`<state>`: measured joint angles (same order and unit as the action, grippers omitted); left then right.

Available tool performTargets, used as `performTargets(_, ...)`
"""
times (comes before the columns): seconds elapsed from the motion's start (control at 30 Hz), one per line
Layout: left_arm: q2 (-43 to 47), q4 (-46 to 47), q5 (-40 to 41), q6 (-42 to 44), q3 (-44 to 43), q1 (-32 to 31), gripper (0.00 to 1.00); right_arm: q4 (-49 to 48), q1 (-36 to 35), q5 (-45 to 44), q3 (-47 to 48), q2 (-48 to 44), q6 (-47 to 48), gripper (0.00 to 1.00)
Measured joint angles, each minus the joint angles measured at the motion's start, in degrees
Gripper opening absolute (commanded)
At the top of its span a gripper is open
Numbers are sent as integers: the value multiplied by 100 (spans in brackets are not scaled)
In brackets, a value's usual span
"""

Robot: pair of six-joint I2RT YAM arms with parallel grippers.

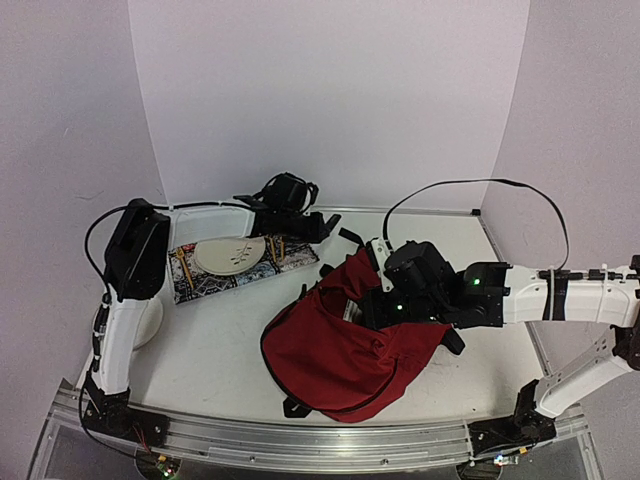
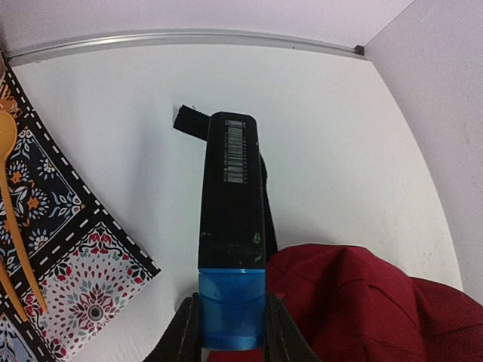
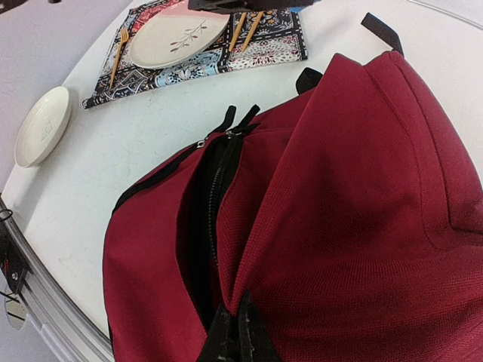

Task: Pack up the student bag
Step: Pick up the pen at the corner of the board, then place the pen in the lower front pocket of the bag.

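1. Right claw [image 3: 235, 332] is pinched shut on the red fabric of the student bag [image 1: 340, 345], right at its unzipped opening.
2. Bag's slumped on the white table [image 1: 200, 350], centre-right, close to the near edge.
3. Left claw [image 2: 230, 332] is further back, clamped on the blue end of a black barcoded box [image 2: 230, 204], just beside the bag's top.
4. Far left: patterned placemat [image 1: 198, 285] with a plate [image 1: 230, 254] on it.
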<state>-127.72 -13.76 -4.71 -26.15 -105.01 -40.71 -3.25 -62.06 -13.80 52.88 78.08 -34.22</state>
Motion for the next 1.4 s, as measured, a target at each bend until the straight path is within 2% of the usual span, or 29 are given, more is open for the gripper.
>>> performTargets(0.43,2580,486,-713,-647,3078,-64,0,67,0,-67,125,0,12,0)
performTargets(0.9,5273,836,-930,-1305,5497,-642,0,200,0,-215,338,45,24,0)
performTargets(1.07,5710,1053,-1024,-1553,6009,-1060,0,238,0,-262,425,99,120,0)
performTargets(1.4,5619,1448,-1180,-1892,6198,-1651,0,241,0,-317,502,151,270,0)
